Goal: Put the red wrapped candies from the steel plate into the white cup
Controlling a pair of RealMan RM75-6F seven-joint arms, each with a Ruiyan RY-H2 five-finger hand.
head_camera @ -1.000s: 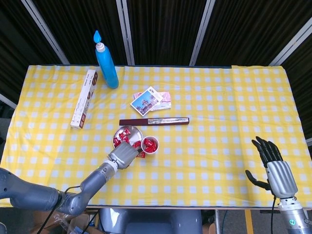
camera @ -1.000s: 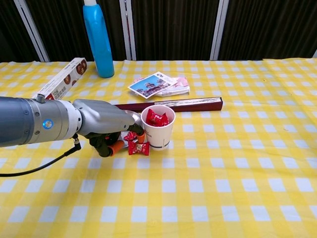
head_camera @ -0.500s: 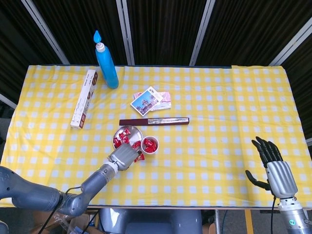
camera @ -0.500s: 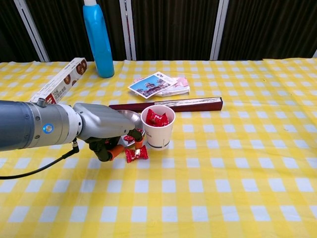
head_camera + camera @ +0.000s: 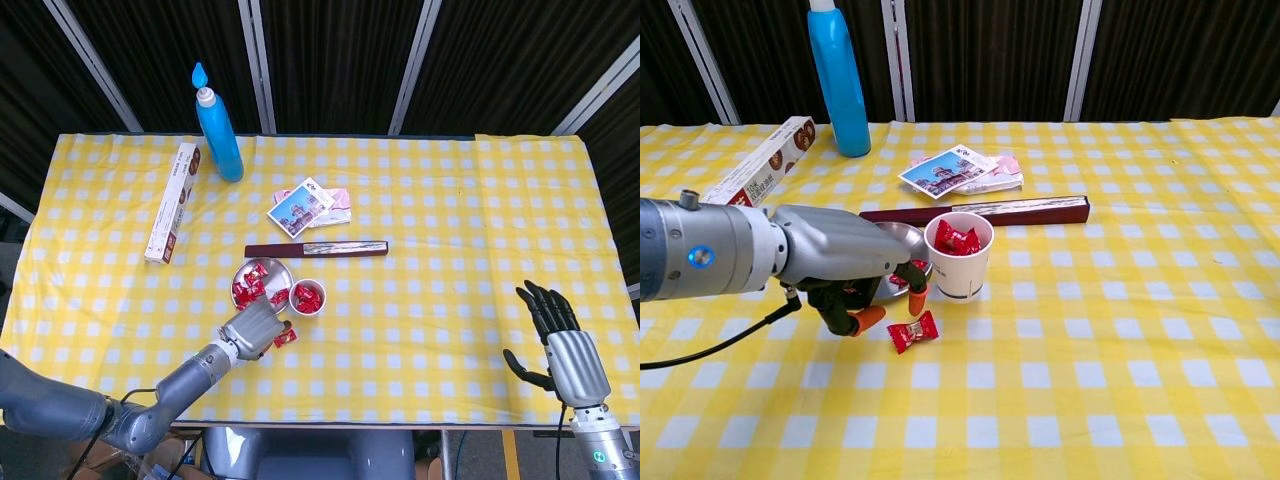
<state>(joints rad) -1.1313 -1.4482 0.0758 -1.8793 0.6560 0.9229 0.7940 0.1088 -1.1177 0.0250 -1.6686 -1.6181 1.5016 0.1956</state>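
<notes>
The left hand [image 5: 845,275] hangs low over the yellow checked tablecloth [image 5: 1090,380], just in front of the steel plate [image 5: 243,270] and to the left of the white cup [image 5: 960,255]. Its fingers [image 5: 917,297] curl downward with their orange tips close to the cloth; nothing is visibly held between them.

One red wrapped candy [image 5: 913,332] lies on the cloth, just in front of the cup and beside the fingertips (whether a fingertip touches it cannot be told). Its long axis runs left to right in the chest view, with the right twisted end tilted slightly up and away. In the head view the same candy [image 5: 285,337] sits below the cup, apart from it.

More red candies [image 5: 250,283] lie on the steel plate, and several [image 5: 958,240] sit inside the upright cup.

The right hand [image 5: 560,345] is well apart at the table's right front edge, its fingers spread and extended, holding nothing.

A long dark box [image 5: 316,249] lies crosswise behind the plate and cup.
</notes>
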